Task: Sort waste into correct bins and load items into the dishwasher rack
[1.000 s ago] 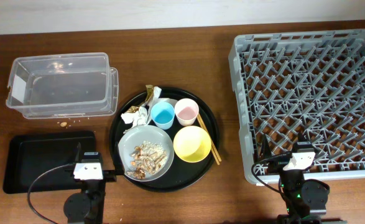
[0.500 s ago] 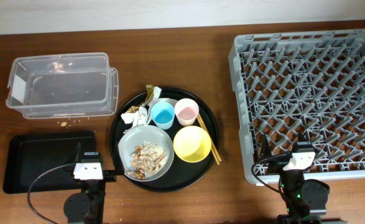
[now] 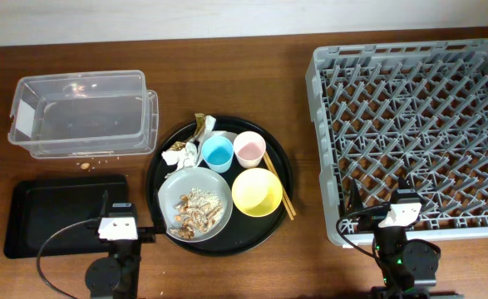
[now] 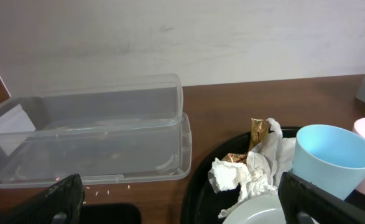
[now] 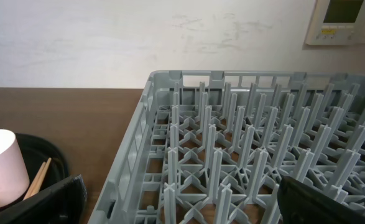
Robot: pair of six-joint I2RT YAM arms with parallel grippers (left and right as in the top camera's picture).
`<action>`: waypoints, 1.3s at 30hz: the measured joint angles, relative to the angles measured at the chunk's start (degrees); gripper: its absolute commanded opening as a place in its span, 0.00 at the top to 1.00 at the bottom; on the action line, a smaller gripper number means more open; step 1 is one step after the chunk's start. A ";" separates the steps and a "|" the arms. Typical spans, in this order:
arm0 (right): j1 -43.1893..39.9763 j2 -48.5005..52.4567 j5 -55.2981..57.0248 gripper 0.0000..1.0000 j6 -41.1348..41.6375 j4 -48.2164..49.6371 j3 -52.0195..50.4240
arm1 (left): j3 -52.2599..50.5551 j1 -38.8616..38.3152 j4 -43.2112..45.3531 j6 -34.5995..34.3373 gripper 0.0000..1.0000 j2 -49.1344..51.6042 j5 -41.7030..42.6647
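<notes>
Crumpled white napkins with a gold-brown wrapper (image 3: 192, 141) (image 4: 247, 168), a light-blue cup (image 3: 218, 152) (image 4: 332, 158), a pink cup (image 3: 249, 149), a yellow bowl (image 3: 257, 192) and a grey plate (image 3: 170, 197) of brownish food scraps (image 3: 197, 214) sit on a round black tray. The clear tub (image 3: 81, 114) (image 4: 89, 130) and shallow black tray (image 3: 52, 208) lie left. The grey rack (image 3: 418, 133) (image 5: 244, 149) is right. My left gripper (image 3: 117, 229) (image 4: 179, 205) is open and empty at the front left. My right gripper (image 3: 375, 218) (image 5: 179, 199) is open and empty at the rack's front edge.
The round black tray (image 3: 281, 158) holds wooden chopsticks (image 3: 279, 191) beside the yellow bowl. A few crumbs (image 3: 86, 165) lie on the brown table between the tub and the shallow tray. A wall runs along the far edge.
</notes>
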 measured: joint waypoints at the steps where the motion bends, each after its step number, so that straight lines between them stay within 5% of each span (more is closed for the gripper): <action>1: 0.00 -0.02 -0.02 0.01 -0.02 0.00 0.00 | 0.00 0.00 0.00 0.00 0.01 0.00 0.00; 12: 0.00 0.00 -4.55 0.01 3.37 2.40 0.00 | 0.00 0.00 -0.02 0.00 0.01 0.00 0.00; 19: 0.00 -0.02 -32.89 0.01 34.16 6.32 -0.02 | 0.00 0.00 -0.04 0.00 0.01 0.00 0.00; 26: 0.00 0.02 -37.42 0.01 61.29 20.28 0.00 | 0.00 0.00 -0.07 0.02 0.01 0.00 0.00; 34: 0.00 1.55 -37.07 0.01 65.92 23.85 4.50 | 0.00 0.00 -0.07 0.02 0.01 0.00 -0.02; 39: 0.00 12.11 -36.96 0.01 58.75 9.27 18.71 | 0.00 0.00 -0.09 0.02 0.01 0.02 -0.02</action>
